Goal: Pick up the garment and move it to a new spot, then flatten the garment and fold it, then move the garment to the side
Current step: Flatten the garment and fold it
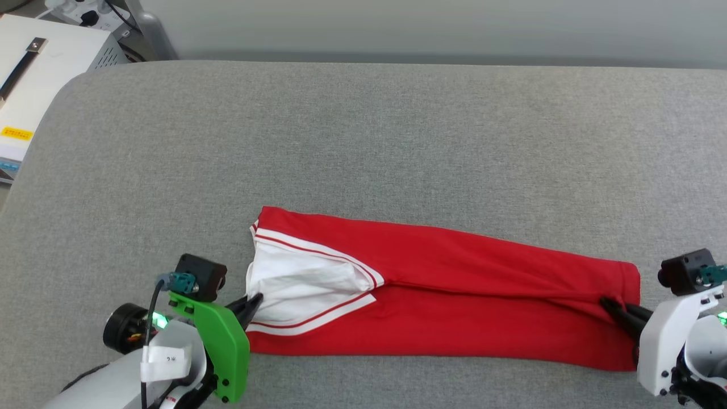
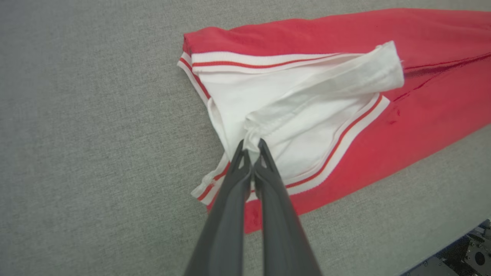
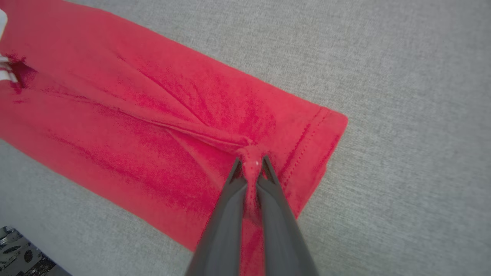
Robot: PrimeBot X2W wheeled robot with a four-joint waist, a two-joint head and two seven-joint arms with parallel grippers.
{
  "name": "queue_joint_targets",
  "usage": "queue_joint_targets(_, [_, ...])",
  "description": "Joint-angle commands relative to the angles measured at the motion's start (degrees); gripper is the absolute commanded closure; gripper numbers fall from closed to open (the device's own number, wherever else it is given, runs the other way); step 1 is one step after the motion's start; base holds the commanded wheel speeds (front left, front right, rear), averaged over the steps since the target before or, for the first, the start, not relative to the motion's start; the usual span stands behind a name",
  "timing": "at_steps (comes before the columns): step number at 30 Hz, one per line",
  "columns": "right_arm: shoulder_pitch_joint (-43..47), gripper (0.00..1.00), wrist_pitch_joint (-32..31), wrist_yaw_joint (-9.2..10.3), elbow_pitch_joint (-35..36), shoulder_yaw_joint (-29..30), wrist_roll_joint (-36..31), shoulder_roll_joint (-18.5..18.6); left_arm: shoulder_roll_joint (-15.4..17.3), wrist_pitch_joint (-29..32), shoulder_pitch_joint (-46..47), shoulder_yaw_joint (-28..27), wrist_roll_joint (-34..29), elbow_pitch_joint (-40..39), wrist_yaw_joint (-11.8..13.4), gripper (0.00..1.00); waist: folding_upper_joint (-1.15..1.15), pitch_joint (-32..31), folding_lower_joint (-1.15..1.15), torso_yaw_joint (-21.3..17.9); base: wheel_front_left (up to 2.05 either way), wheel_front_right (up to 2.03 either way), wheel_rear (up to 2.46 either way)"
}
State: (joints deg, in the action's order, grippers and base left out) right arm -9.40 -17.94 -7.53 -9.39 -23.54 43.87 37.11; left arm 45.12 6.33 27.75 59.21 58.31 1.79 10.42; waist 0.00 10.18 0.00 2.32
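We have both tools clamped on the garment (image 1: pixel 454 284). It lies as a long folded band on the grey padded surface (image 1: pixel 363 130), stretched from one gripper to the other. The left gripper (image 1: pixel 254 302) has its fingers pressed together on a pinch of white sleeve cloth, just inside the striped trim. The right gripper (image 1: pixel 612 307) is closed the same way on a small ridge of red cloth, just short of the hemmed end.

We judge the jersey light, soft and quite limp. It will sag between the two grips once lifted and will hold no shape of its own. Creases run out from the right pinch, so the cloth is already lightly drawn. Both bites are thin (the left one seems to hold sleeve cloth alone, though we cannot tell for sure), and a sharp pull could slip a pinch or drag the sleeve out of the fold. A hold through all the layers at each end would carry it better.

Ahead of both sets of fingertips there is broad bare padding to travel over. Behind the wrists the near edge of the surface is close. Outward of the left gripper the padding rounds off at a corner, with a white box (image 1: pixel 34 85) beyond it.
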Motion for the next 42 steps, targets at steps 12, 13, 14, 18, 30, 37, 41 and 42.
queue_joint_targets(12, [2.68, 0.4, -1.32, 0.04, -3.55, 2.22, 0.05, -3.61, -4.65, -3.53, -2.45, 0.63, 1.11, 7.87, -0.87, 0.45, 0.0, 1.0, 0.0, 0.44, 0.0, 0.0, 0.0])
queue_joint_targets(13, [2.64, 0.0, -0.95, 0.04, -3.23, 2.58, 0.14, -3.54, -4.75, -4.4, -2.46, 0.41, 0.81, 8.09, -0.67, 0.0, 0.0, 0.69, 0.0, 0.43, 0.0, 0.0, 0.0])
queue_joint_targets(14, [2.75, 0.0, -0.53, 0.04, -2.49, 3.19, 0.59, -3.49, -4.69, -5.95, -2.49, -0.06, 0.17, 8.24, -0.05, 0.0, 0.0, 0.18, 0.0, 0.37, 0.0, 0.0, 0.0])
queue_joint_targets(18, [4.31, 0.0, -1.36, 0.04, 4.93, 9.62, 5.82, -2.29, -3.99, -16.45, -4.08, -4.34, -2.36, 7.04, 5.54, 0.0, 0.0, -1.81, 0.0, -0.1, 0.0, 0.0, 0.0])
queue_joint_targets(30, [7.03, 0.0, -16.03, 0.04, 2.0, 19.87, 16.67, 0.7, -7.13, -21.3, -7.8, -15.77, -13.4, 2.03, 15.23, 0.0, 0.0, -0.88, 0.0, 1.07, 0.0, 0.0, 0.0])
queue_joint_targets(37, [4.9, 0.0, -17.54, 0.04, -3.44, 17.97, 16.21, -2.93, -14.03, -21.32, -13.65, -25.68, -25.67, -0.9, 15.95, 0.0, 0.0, 1.15, 0.0, 2.75, 0.0, 0.0, 0.0])
queue_joint_targets(41, [3.06, 0.0, -17.39, 0.04, -5.83, 15.72, 16.06, -4.99, -17.95, -21.32, -16.7, -30.5, -30.18, -1.97, 14.83, 0.0, 0.0, 1.82, 0.0, 3.15, 0.0, 0.0, 0.0])
queue_joint_targets(42, [2.62, 0.0, -17.34, 0.04, -6.38, 14.83, 16.01, -5.49, -18.98, -21.32, -17.56, -31.72, -31.34, -2.15, 14.37, 0.0, 0.0, 1.96, 0.0, 3.31, 0.0, 0.0, 0.0])
